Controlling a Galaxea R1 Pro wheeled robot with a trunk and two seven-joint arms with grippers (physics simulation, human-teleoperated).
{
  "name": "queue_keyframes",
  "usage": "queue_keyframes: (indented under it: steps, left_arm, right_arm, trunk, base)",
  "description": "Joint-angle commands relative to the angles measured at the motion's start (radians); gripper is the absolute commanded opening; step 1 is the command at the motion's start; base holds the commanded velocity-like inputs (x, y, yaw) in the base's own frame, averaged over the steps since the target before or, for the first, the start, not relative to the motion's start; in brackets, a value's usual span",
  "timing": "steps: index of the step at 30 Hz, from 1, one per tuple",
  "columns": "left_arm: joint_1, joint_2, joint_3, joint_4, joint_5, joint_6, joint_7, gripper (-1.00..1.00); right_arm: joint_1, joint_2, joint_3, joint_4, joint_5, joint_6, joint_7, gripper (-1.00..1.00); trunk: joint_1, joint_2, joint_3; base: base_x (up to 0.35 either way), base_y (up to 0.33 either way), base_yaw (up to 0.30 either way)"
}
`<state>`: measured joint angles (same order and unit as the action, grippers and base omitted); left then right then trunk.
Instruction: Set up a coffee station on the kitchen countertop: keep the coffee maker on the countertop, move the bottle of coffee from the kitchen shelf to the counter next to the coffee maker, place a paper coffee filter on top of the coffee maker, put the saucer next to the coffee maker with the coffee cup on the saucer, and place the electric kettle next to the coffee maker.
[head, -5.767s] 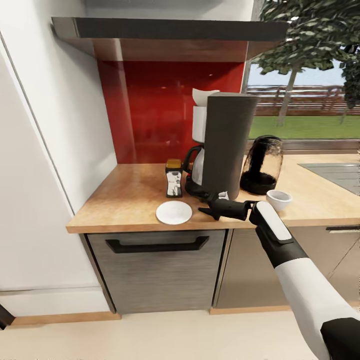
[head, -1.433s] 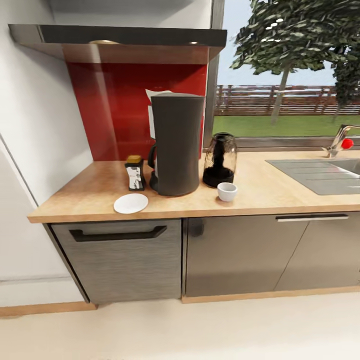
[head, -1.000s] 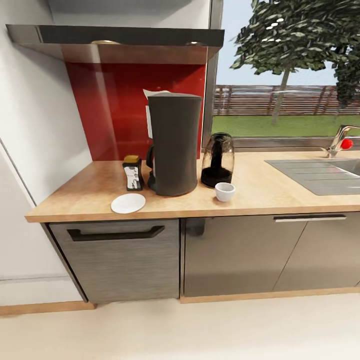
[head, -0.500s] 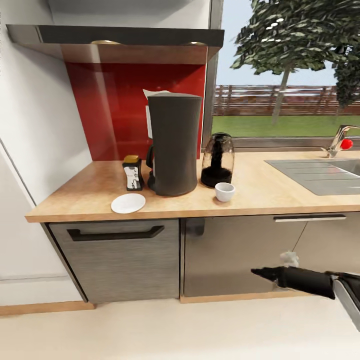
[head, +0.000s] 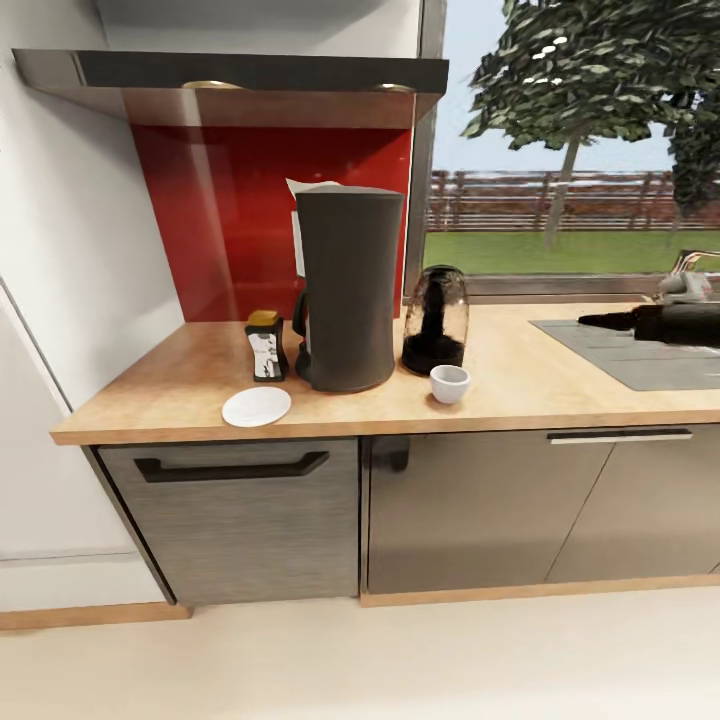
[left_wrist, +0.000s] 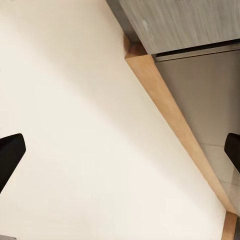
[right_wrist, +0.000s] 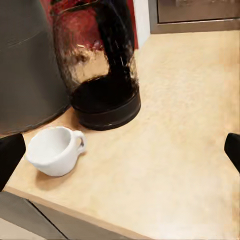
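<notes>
The dark-grey coffee maker (head: 350, 290) stands on the kitchen countertop (head: 200, 375), with the white paper coffee filter (head: 303, 188) showing at its top. To its left are the bottle of coffee (head: 265, 346) and the bare saucer (head: 257, 406). On its right stands the electric kettle (head: 435, 320) (right_wrist: 102, 75), and the coffee cup (head: 449, 383) (right_wrist: 54, 150) sits on the worktop in front of it. My right gripper (head: 600, 320) (right_wrist: 120, 152) hovers open over the counter, right of the cup, pointing at it. Down by the cabinet plinth, my left gripper (left_wrist: 120, 150) is open above the floor. The kitchen shelf (head: 230, 72) hangs above.
A sink with drainboard (head: 640, 350) is set into the worktop under my right arm. Grey cabinet fronts with handles (head: 232, 468) run below the worktop. A white wall (head: 70, 250) closes off the left end. A window lies behind the counter.
My right arm has risen from below counter level to above the sink, its fingers pointing toward the cup. Before that the view moved right along the counter. Nothing on the counter has moved.
</notes>
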<state>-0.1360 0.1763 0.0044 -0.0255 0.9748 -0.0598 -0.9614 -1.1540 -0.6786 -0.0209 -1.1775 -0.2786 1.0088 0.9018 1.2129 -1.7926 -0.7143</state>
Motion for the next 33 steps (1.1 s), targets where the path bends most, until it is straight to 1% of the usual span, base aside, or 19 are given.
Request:
queue_keyframes:
  steps: [1, 3, 4, 7, 8, 10, 11, 12, 13, 14, 15, 16, 17, 19, 20, 22, 24, 27, 33]
  left_arm:
    - [-0.001, 0.0, 0.0, 0.001, -0.002, -0.006, -0.003, 1.0]
    - [-0.001, 0.0, 0.0, 0.001, -0.002, -0.006, -0.003, 1.0]
    - [-0.001, 0.0, 0.0, 0.001, -0.002, -0.006, -0.003, 1.0]
    - [-0.001, 0.0, 0.0, 0.001, -0.002, -0.006, -0.003, 1.0]
    - [-0.001, 0.0, 0.0, 0.001, -0.002, -0.006, -0.003, 1.0]
    - [-0.001, 0.0, 0.0, 0.001, -0.002, -0.006, -0.003, 1.0]
    - [-0.001, 0.0, 0.0, 0.001, -0.002, -0.006, -0.003, 1.0]
    - [-0.001, 0.0, 0.0, 0.001, -0.002, -0.006, -0.003, 1.0]
    - [-0.001, 0.0, 0.0, 0.001, -0.002, -0.006, -0.002, 1.0]
    - [-0.001, 0.0, 0.0, 0.001, -0.002, -0.006, -0.002, 1.0]
    - [-0.001, 0.0, 0.0, 0.001, -0.002, -0.006, -0.002, 1.0]
    - [-0.001, 0.0, 0.0, 0.001, -0.002, -0.006, -0.002, 1.0]
    - [-0.001, 0.0, 0.0, 0.001, -0.002, -0.006, -0.002, 1.0]
    - [-0.001, 0.0, 0.0, 0.001, -0.002, -0.006, -0.002, 1.0]
    - [-0.001, 0.0, 0.0, 0.001, -0.002, -0.006, -0.002, 1.0]
    - [-0.001, 0.0, 0.0, 0.001, -0.002, -0.006, -0.002, 1.0]
    - [-0.001, 0.0, 0.0, 0.001, -0.002, -0.006, -0.002, 1.0]
    - [-0.001, 0.0, 0.0, 0.001, -0.002, -0.006, -0.002, 1.0]
    - [-0.001, 0.0, 0.0, 0.001, -0.002, -0.006, -0.002, 1.0]
  right_arm:
    - [-0.086, 0.0, 0.075, 0.076, 0.051, 0.003, 0.005, 1.0]
    - [-0.156, 0.002, 0.142, 0.145, 0.093, 0.002, 0.005, 1.0]
    - [-0.209, 0.008, 0.193, 0.2, 0.128, 0.001, 0.003, 1.0]
    - [-0.258, 0.026, 0.239, 0.251, 0.184, 0.0, 0.001, 1.0]
    - [-0.276, 0.048, 0.257, 0.271, 0.236, 0.0, -0.001, 1.0]
    - [-0.288, 0.078, 0.275, 0.285, 0.306, 0.0, -0.002, 1.0]
    - [-0.296, 0.109, 0.297, 0.295, 0.388, 0.0, -0.002, 1.0]
    - [-0.301, 0.132, 0.318, 0.304, 0.463, 0.0, 0.002, 1.0]
    - [-0.307, 0.161, 0.348, 0.328, 0.563, 0.0, 0.022, 1.0]
    - [-0.307, 0.164, 0.351, 0.334, 0.574, 0.0, 0.025, 1.0]
    - [-0.309, 0.173, 0.36, 0.353, 0.601, -0.001, 0.033, 1.0]
    - [-0.309, 0.174, 0.371, 0.357, 0.606, -0.001, 0.035, 1.0]
    - [-0.309, 0.175, 0.393, 0.359, 0.609, -0.001, 0.036, 1.0]
    - [-0.309, 0.176, 0.421, 0.361, 0.61, -0.002, 0.037, 1.0]
    - [-0.309, 0.176, 0.447, 0.362, 0.61, -0.002, 0.042, 1.0]
    - [-0.309, 0.177, 0.471, 0.362, 0.611, -0.002, 0.064, 1.0]
    - [-0.309, 0.181, 0.483, 0.362, 0.611, -0.002, 0.091, 1.0]
    - [-0.309, 0.183, 0.491, 0.36, 0.612, -0.002, 0.11, 1.0]
    - [-0.309, 0.194, 0.495, 0.358, 0.61, -0.002, 0.122, 1.0]
  trunk:
    - [0.0, 0.0, -0.001]
    - [0.0, 0.0, -0.001]
    - [0.0, 0.0, -0.001]
    - [0.0, 0.0, -0.001]
    - [0.0, 0.0, -0.001]
    - [0.0, 0.0, -0.001]
    - [0.0, 0.0, -0.001]
    - [0.0, 0.0, -0.001]
    - [0.0, 0.0, -0.001]
    - [0.0, 0.0, -0.001]
    - [0.0, 0.0, -0.001]
    - [0.0, 0.0, -0.001]
    - [0.0, 0.0, -0.001]
    - [0.0, 0.0, -0.001]
    - [0.0, 0.0, -0.001]
    - [0.0, 0.0, -0.001]
    - [0.0, 0.0, -0.001]
    - [0.0, 0.0, -0.001]
    - [0.0, 0.0, -0.001]
  base:
    - [0.0, 0.0, 0.0]
    - [0.0, 0.0, 0.0]
    - [0.0, 0.0, 0.0]
    - [0.0, 0.0, 0.0]
    - [0.0, 0.0, 0.0]
    - [0.0, 0.0, 0.0]
    - [0.0, 0.0, 0.0]
    - [0.0, 0.0, 0.0]
    - [0.0, 0.0, 0.0]
    - [0.0, 0.0, 0.0]
    - [0.0, 0.0, 0.0]
    - [0.0, 0.0, 0.0]
    - [0.0, 0.0, 0.0]
    - [0.0, 0.0, 0.0]
    - [0.006, 0.0, 0.0]
    - [0.061, 0.0, 0.0]
    - [0.159, 0.0, 0.0]
    - [0.128, 0.0, 0.0]
    - [0.05, 0.0, 0.0]
